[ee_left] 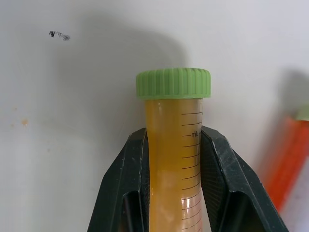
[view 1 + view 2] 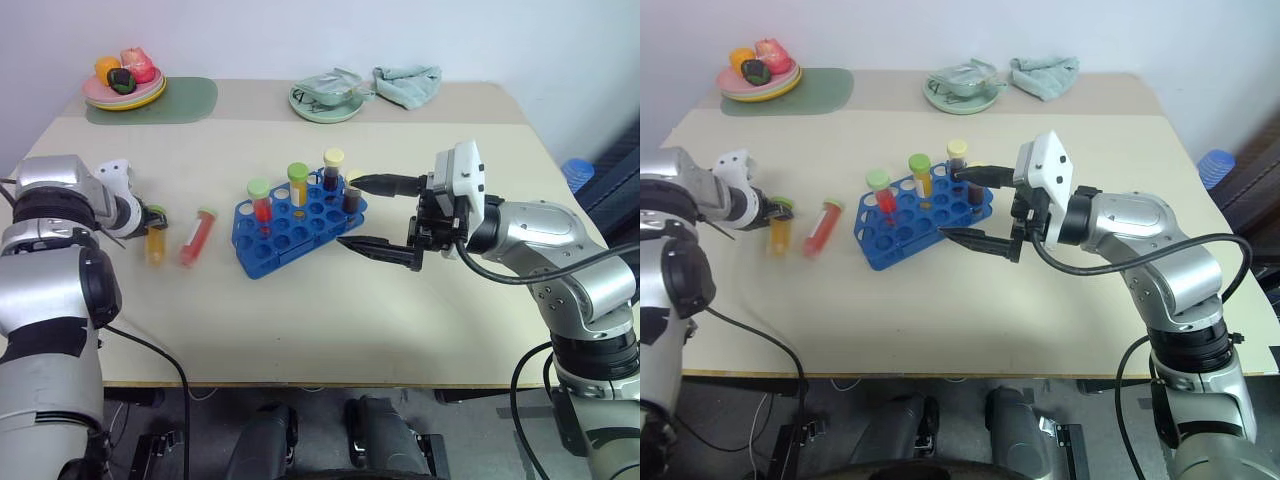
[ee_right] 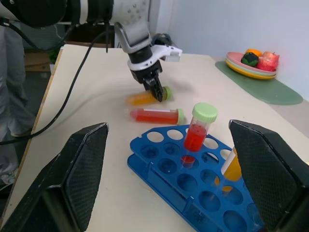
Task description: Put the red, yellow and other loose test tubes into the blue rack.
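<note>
Right pincer (image 2: 383, 215) spread wide beside blue rack (image 2: 300, 226), left pincer (image 1: 171, 159) clenched on yellow tube (image 1: 170, 159), red tube (image 2: 197, 237) just beside on tabletop (image 2: 400, 320).

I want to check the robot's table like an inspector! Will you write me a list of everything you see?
Surface: beige table, a few small marks.
Job's things: blue rack holds four capped tubes upright; yellow tube is gripped; red tube lies loose on the table beside it.
Clutter: plate of toy fruit on a green mat, dish, cloth at the far edge.
Hands: left hand shut on the yellow tube; right hand open beside the rack, empty.
Cables: black cables along both arms.
Surroundings: pale wall; blue object off the right edge.
</note>
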